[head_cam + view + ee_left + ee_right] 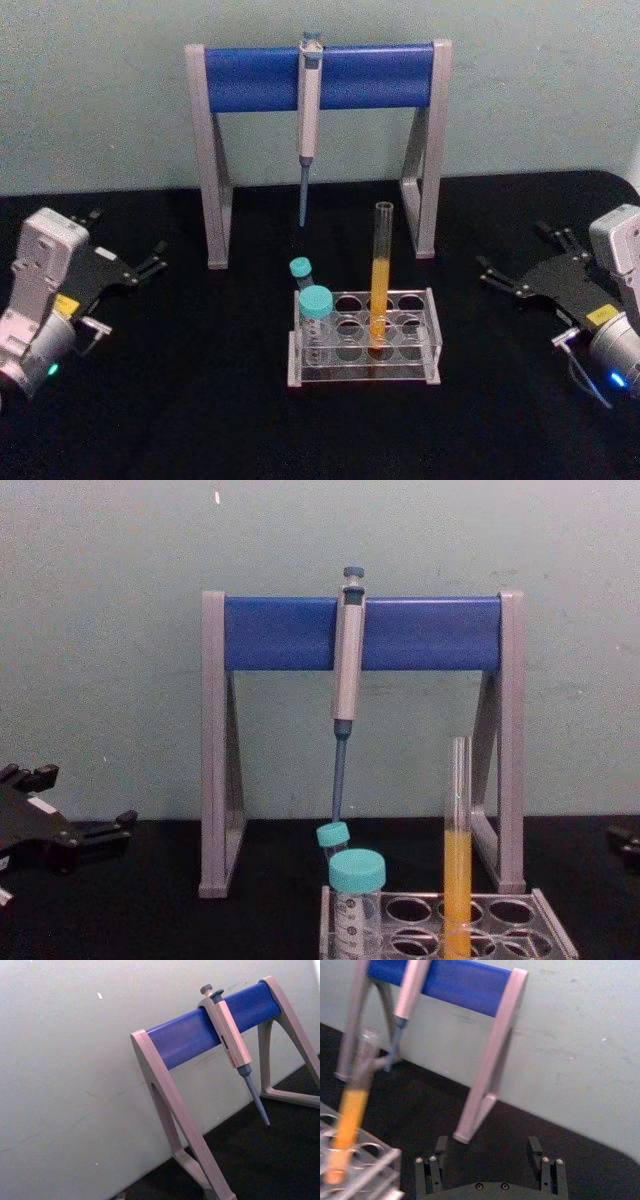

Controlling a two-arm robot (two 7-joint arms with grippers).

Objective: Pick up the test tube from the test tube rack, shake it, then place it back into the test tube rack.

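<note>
In chest view, test tube rack (pixel 552 927) cropped below.

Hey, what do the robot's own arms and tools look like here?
The left tool and right tool match: flat black plates with slim black fingers, fixed to light grey, boxy wrist housings. Each carries a small yellow sticker and a thin looping cable near the wrist. A green light glows on the left arm and a blue one on the right.
</note>
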